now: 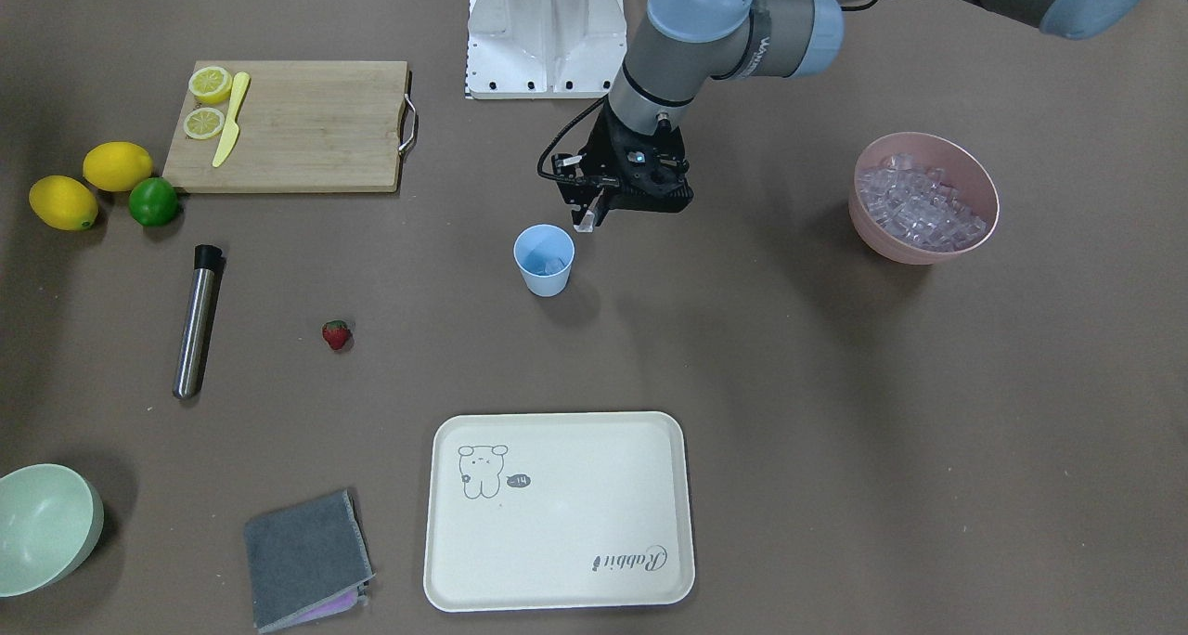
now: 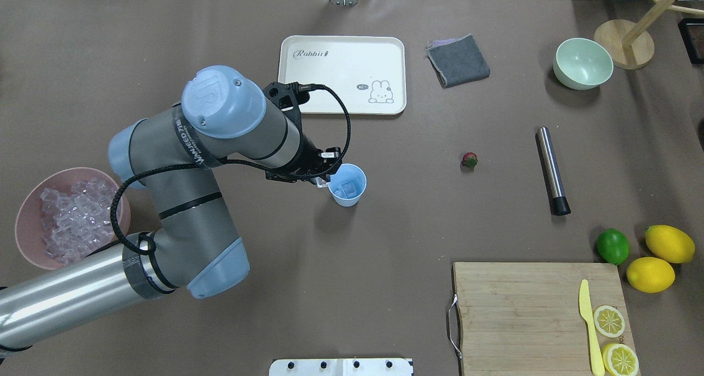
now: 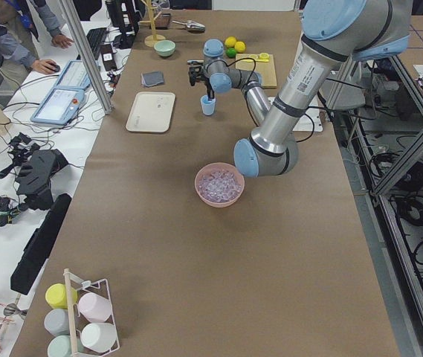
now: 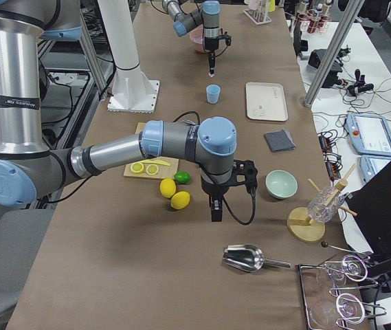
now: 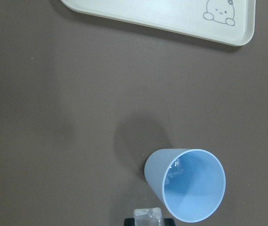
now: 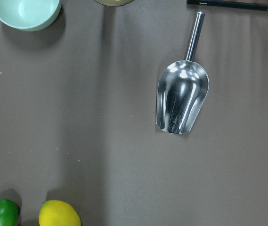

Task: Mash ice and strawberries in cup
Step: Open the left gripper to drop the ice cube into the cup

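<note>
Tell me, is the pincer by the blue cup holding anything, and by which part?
Yes: the left pincer pinches one clear ice cube by its sides between the fingertips, just beside the cup.

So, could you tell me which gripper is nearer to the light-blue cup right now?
The left. The left gripper hangs just beside the cup, holding an ice cube. The right gripper is far off, beyond the lemons.
</note>
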`<act>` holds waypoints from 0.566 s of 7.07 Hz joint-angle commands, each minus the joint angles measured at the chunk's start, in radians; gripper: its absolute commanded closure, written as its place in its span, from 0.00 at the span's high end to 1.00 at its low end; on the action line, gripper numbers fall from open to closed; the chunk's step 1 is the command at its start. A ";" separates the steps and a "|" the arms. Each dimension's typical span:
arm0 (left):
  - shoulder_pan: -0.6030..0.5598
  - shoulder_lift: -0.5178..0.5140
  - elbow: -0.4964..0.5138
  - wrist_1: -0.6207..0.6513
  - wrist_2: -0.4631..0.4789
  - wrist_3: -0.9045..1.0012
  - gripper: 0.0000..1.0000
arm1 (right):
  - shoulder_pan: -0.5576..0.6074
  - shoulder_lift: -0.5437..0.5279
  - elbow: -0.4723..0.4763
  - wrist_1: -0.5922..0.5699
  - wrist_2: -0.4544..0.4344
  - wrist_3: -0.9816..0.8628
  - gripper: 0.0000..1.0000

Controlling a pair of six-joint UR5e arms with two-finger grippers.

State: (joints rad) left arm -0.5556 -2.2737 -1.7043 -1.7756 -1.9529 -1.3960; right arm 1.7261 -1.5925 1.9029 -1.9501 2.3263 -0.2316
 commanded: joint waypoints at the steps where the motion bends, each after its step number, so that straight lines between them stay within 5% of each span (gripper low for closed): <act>1: 0.008 -0.042 0.057 -0.005 0.014 -0.011 0.27 | 0.004 -0.007 0.008 -0.004 -0.001 0.000 1.00; 4: 0.009 -0.069 0.087 -0.008 0.040 -0.014 0.27 | 0.009 -0.015 0.008 -0.006 -0.001 0.000 1.00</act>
State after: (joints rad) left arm -0.5472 -2.3338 -1.6258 -1.7832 -1.9262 -1.4090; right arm 1.7342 -1.6024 1.9115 -1.9555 2.3256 -0.2317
